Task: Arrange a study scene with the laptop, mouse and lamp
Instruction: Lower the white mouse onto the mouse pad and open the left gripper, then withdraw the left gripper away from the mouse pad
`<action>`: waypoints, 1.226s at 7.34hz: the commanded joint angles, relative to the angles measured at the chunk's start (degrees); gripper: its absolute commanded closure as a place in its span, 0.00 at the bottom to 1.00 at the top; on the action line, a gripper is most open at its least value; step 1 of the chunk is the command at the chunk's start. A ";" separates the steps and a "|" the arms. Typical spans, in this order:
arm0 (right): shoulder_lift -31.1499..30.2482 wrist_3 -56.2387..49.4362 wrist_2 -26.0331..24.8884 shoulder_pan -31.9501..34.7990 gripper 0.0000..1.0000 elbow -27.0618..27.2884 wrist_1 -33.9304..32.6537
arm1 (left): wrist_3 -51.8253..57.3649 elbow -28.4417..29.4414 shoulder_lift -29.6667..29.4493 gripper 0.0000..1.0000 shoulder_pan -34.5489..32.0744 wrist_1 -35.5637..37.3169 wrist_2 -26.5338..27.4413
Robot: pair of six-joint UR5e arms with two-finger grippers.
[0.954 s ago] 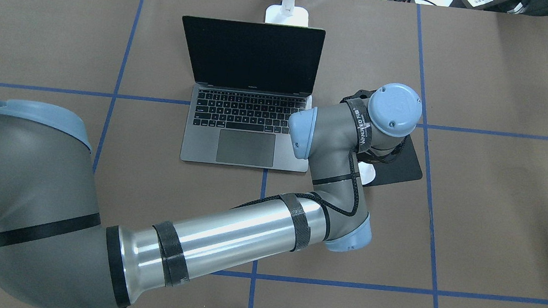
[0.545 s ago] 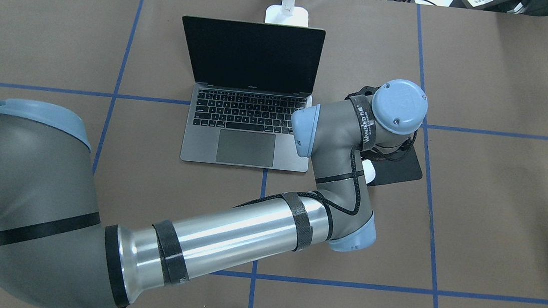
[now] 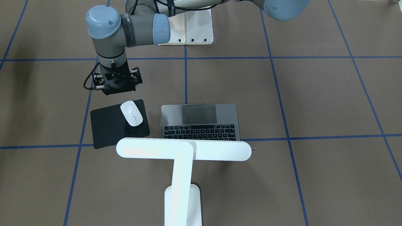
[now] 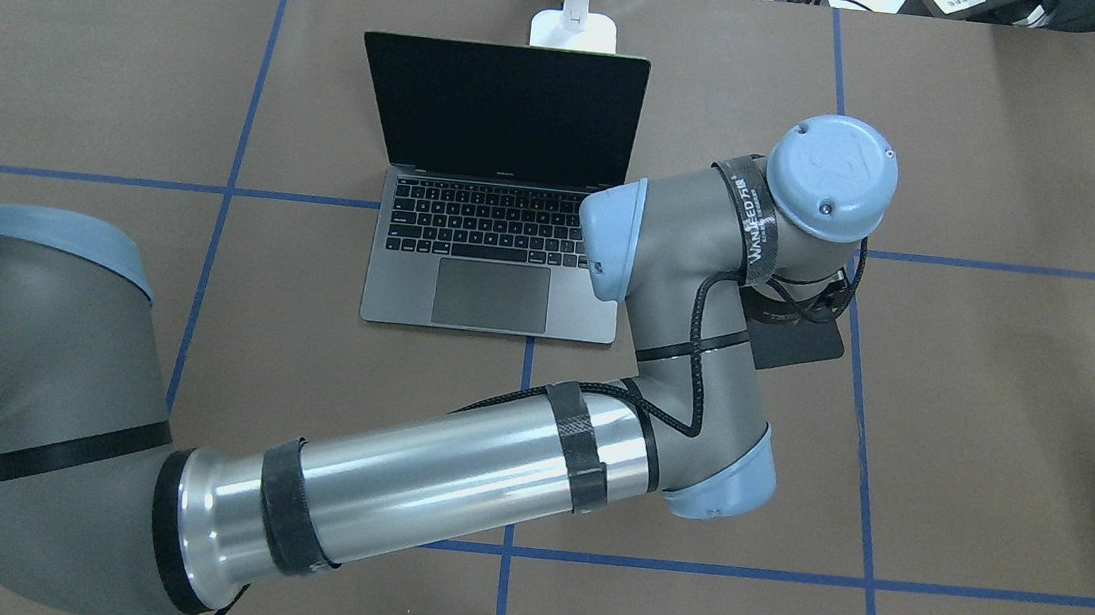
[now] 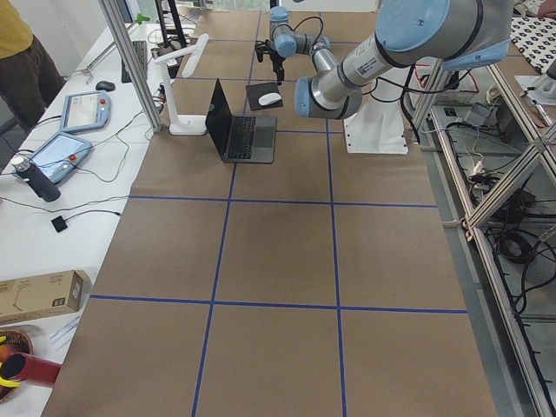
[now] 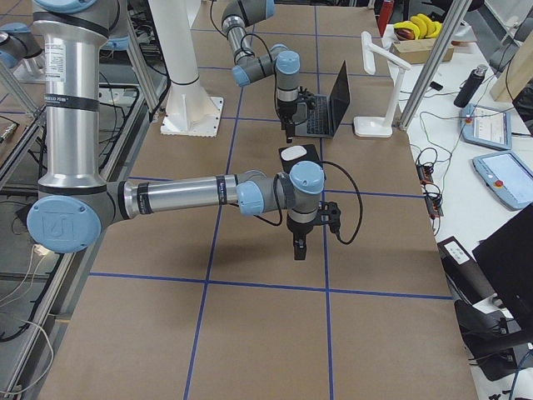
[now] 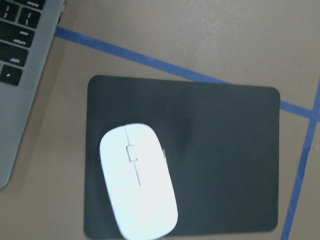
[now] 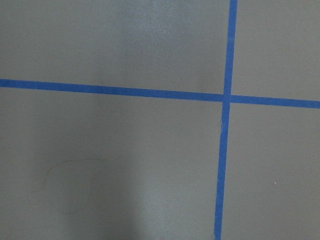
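The white mouse (image 3: pixel 132 113) lies free on the black mouse pad (image 3: pixel 106 128), near its laptop-side edge, and shows in the left wrist view (image 7: pixel 139 182). My left gripper (image 3: pixel 118 88) hangs above the pad's robot side, apart from the mouse; its jaws look spread and hold nothing. In the overhead view my arm hides the mouse. The grey laptop (image 4: pixel 493 242) stands open beside the pad. The white lamp (image 3: pixel 183 150) stands behind the laptop, its bar head over the screen. My right gripper (image 6: pixel 297 250) hovers over bare table; it is open and empty.
The white bolted pedestal (image 3: pixel 191 31) stands at the robot's side of the table. Blue tape lines cross the brown table cover (image 8: pixel 223 97). Tablets, cables and boxes lie on the side bench (image 5: pixel 61 152) beyond the lamp.
My left wrist has risen and drifted right and away from the robot over the mouse pad. The mouse's white edge that showed under the wrist is now covered by the arm.
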 commanded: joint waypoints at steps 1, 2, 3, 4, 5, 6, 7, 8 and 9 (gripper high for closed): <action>-0.21 -0.52 0.02 0.17 0.00 0.11 0.04 | 9.13 -20.27 10.86 0.00 -1.98 12.66 -1.31; -0.47 -0.87 0.02 0.87 0.00 0.11 0.04 | 14.58 -31.94 19.63 0.00 -4.17 16.29 -1.39; -0.65 -0.96 0.11 1.31 0.00 0.20 0.04 | 20.73 -41.89 28.85 0.00 -6.37 17.72 -1.40; -0.83 -0.96 0.11 1.49 0.00 0.20 0.04 | 27.66 -48.69 36.86 0.00 -9.70 18.00 -2.87; -1.00 -1.13 0.29 2.36 0.00 0.28 0.04 | 35.56 -52.41 42.77 0.00 -14.51 18.00 -6.46; -1.35 -2.27 0.46 3.33 0.00 0.29 0.04 | 44.17 -54.45 48.66 0.00 -19.44 17.82 -10.06; -1.79 -4.11 0.46 4.03 0.00 0.11 0.04 | 54.87 -55.17 53.68 0.00 -24.97 17.74 -12.62; -2.06 -4.21 0.46 4.39 0.00 0.20 0.04 | 65.86 -55.09 59.04 0.00 -31.46 17.39 -15.43; -2.76 -4.39 0.46 4.65 0.00 0.46 0.04 | 76.58 -54.48 63.35 0.00 -38.75 17.21 -18.85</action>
